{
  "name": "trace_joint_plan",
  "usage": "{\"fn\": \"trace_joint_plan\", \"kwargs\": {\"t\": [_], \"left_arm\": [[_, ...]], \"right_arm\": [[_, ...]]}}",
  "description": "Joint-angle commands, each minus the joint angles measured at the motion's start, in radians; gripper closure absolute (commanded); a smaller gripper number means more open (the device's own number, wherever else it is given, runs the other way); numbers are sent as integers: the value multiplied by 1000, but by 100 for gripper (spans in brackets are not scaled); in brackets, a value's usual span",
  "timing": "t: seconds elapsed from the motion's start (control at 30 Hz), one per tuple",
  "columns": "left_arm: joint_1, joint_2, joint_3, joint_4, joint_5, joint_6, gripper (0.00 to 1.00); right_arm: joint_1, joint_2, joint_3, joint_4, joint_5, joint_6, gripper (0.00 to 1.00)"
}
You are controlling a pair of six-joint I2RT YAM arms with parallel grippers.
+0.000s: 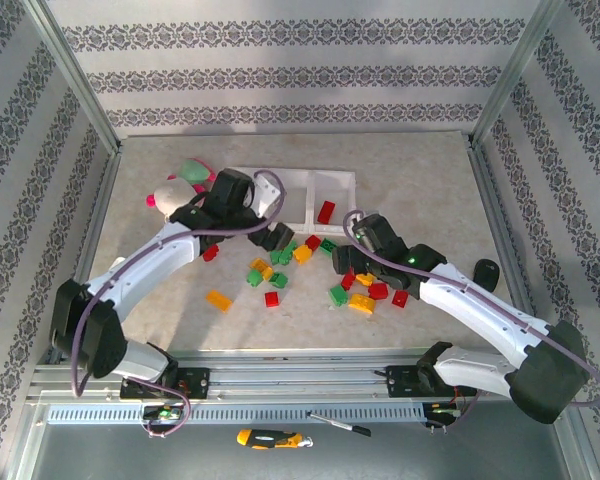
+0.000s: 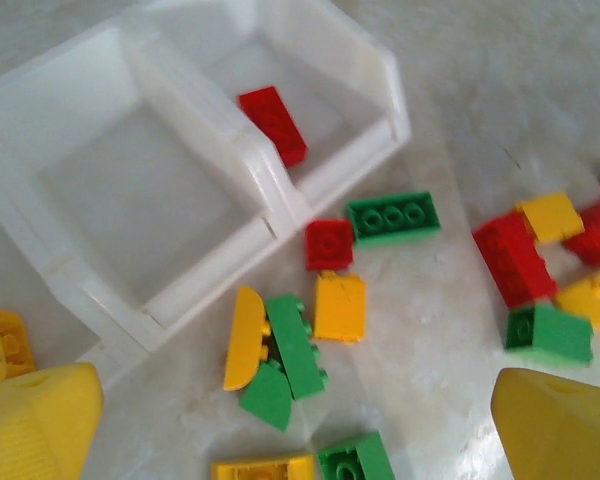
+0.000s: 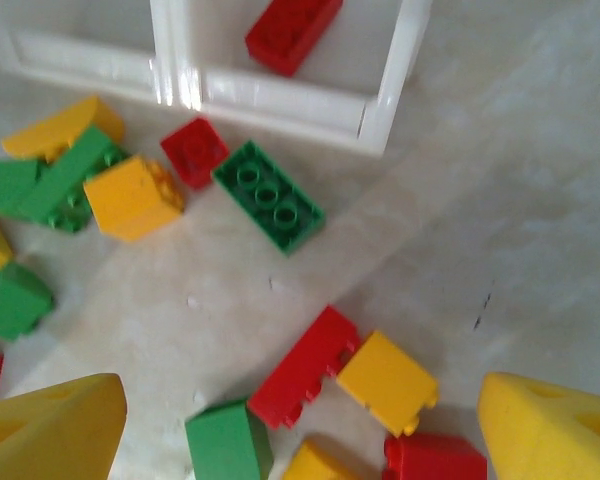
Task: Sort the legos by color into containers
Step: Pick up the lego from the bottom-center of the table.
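My left pincer (image 2: pixel 295 435) hangs spread wide with nothing between its yellow fingertips (image 2: pixel 35 420). It is over the small studded plastic legos (image 1: pixel 271 299) in red, green and yellow-orange, which lie scattered on the pale marbled surface (image 1: pixel 430 190) just in front of the row of joined translucent white plastic containers (image 2: pixel 210 280). My right pincer (image 3: pixel 300 430) is spread as wide and just as empty, above the right part of the scatter. One long red brick (image 2: pixel 273 122) lies in the right-end container; some yellow is in the left-end one, and the other legos are on the surface.

I judge the step in hand to be choosing and gripping the next brick. On my left a curved yellow piece (image 2: pixel 245 335) and some green bricks (image 2: pixel 292 345) are packed together, touching, and going in there risks clamping two colours at once. The yellow-orange block (image 2: pixel 338 307) beside them has freer sides and looks the cleaner pick. On my right, a loose red brick (image 3: pixel 302 368) touches a yellow-orange neighbour (image 3: pixel 388 382). There I should turn the wrist until the fingertips bracket the red one's free sides, come straight down, close gently, and lift clear before heading for the container that holds red.
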Motion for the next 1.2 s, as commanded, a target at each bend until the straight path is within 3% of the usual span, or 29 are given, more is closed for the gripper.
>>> {"fn": "trace_joint_plan", "kwargs": {"t": [0.0, 0.2, 0.4, 0.73, 0.83, 0.97, 1.17], "left_arm": [[-32, -99, -92, 76, 87, 206, 0], [-44, -234, -243, 94, 193, 331, 0], [-51, -285, -331, 144, 257, 330, 1], [-55, -293, -354, 168, 270, 314, 1], [-57, -299, -359, 168, 271, 311, 1], [-57, -313, -367, 171, 262, 303, 1], [-58, -341, -391, 181, 226, 276, 1]], "right_arm": [[27, 27, -19, -102, -89, 24, 12], [113, 128, -21, -103, -116, 93, 18], [167, 241, -4, -93, -125, 128, 26], [167, 369, 8, -60, -88, 135, 44], [167, 383, 12, -58, -95, 129, 48], [166, 363, 5, -69, -72, 122, 67], [165, 287, 53, -108, -72, 102, 70]]}}
